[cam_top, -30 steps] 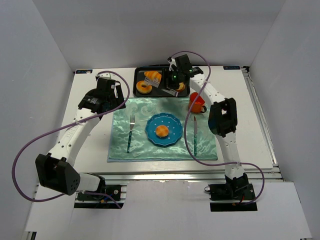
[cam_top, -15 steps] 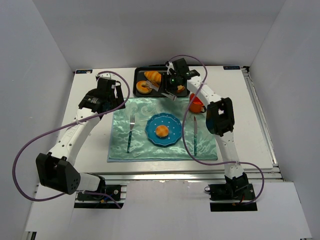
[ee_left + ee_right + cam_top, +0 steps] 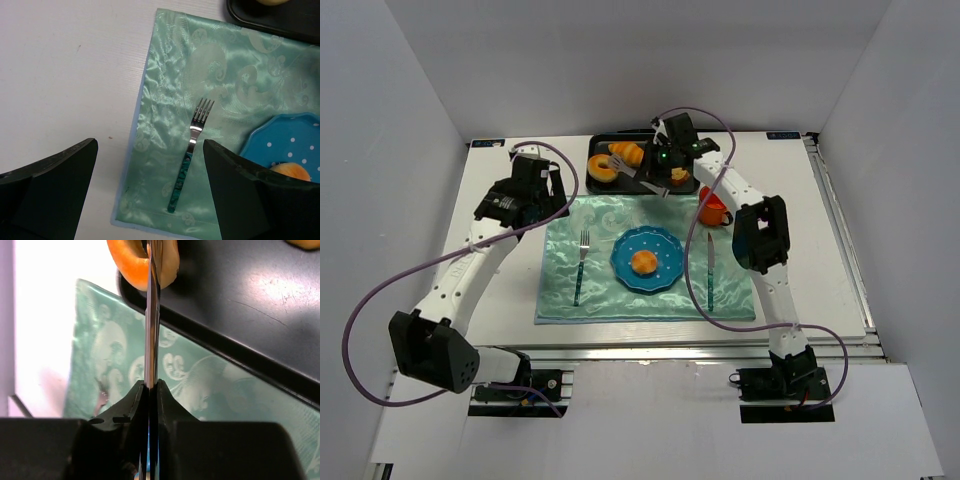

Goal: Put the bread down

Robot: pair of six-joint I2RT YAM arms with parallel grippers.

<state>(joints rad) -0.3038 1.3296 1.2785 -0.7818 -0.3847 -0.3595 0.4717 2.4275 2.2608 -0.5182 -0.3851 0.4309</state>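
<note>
A black tray [image 3: 605,140] at the back holds an orange donut [image 3: 603,168], a croissant [image 3: 627,152] and a small bread piece [image 3: 678,177]. My right gripper [image 3: 658,180] is shut on thin metal tongs [image 3: 152,315]. The tongs reach to the donut [image 3: 131,260] at the tray's [image 3: 240,295] front left corner. Their tips are over the donut. A round bun [image 3: 643,262] lies on the blue dotted plate [image 3: 660,245]. My left gripper [image 3: 150,145] hangs open and empty above the fork [image 3: 192,150].
A green placemat [image 3: 560,290] carries the fork [image 3: 582,265], the plate and a knife [image 3: 710,268]. A red mug [image 3: 713,207] stands beside the right arm, on the mat's back right corner. White walls enclose the table.
My right gripper has shut on the tongs and shifted left over the tray's front. The donut has slid slightly back and left. The left arm has barely moved.
</note>
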